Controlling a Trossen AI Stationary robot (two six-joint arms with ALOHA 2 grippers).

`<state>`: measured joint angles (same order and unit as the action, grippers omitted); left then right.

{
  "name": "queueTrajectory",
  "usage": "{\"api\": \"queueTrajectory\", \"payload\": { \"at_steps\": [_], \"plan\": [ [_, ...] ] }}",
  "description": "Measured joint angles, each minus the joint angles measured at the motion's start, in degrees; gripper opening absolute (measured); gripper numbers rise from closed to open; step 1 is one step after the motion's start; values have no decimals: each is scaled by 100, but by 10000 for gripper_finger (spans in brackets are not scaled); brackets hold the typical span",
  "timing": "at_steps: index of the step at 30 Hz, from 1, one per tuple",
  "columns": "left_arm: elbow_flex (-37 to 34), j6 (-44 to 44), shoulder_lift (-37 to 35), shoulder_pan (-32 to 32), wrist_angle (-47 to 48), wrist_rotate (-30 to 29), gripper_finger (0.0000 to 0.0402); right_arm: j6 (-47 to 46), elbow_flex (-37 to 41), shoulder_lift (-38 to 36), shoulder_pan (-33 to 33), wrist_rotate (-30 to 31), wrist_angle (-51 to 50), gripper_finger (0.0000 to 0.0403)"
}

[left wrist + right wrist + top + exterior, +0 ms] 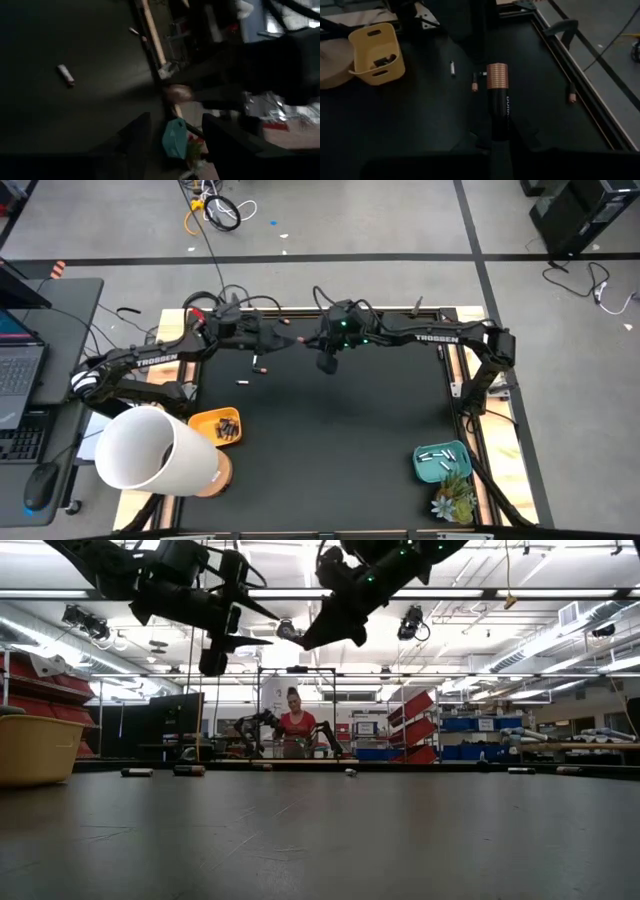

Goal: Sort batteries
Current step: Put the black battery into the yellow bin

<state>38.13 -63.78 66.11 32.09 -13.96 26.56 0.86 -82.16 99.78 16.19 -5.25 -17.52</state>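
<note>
Dark copper-tipped battery (498, 95) clamped in right gripper (498, 131), held above the table (340, 440) near its far edge. Loose batteries (259, 366) lie on the mat below; yellow bin (214, 427) holds dark ones, teal bin (442, 462) holds white ones. Left gripper (172, 137) hangs just beside the right one, fingers spread apart, nothing in them.

One camera looks straight down on the whole desk (330, 440), another sits level at its surface facing the room, and each wrist camera peers close past its own fingers; both wrists share the black mat.
</note>
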Motion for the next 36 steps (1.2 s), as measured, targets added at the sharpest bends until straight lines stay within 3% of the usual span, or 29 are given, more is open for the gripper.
{"api": "queueTrajectory", "payload": {
  "at_steps": [7, 15, 17, 27, 31, 36],
  "plan": [
    [0, 17, 39, -126, 19, -591, 196, 5, -14, 51, -6, -254, -13, 25],
    [0, -122, 394, -383, -417, -742, 196, -2, -12, 51, 3, -331, -123, 24],
    [0, -144, 484, -461, -716, -823, 196, -4, -12, 51, 9, -342, -135, 2],
    [0, -256, 767, -641, -1072, -1059, 196, -80, -12, 51, 11, -318, -177, 4],
    [0, -73, 773, -633, -663, -1075, 196, -109, -16, 49, 42, -255, -434, 3],
    [248, 597, 599, -853, 426, -788, 193, -198, -14, 49, 188, -696, -1886, 11]
  ]
}}
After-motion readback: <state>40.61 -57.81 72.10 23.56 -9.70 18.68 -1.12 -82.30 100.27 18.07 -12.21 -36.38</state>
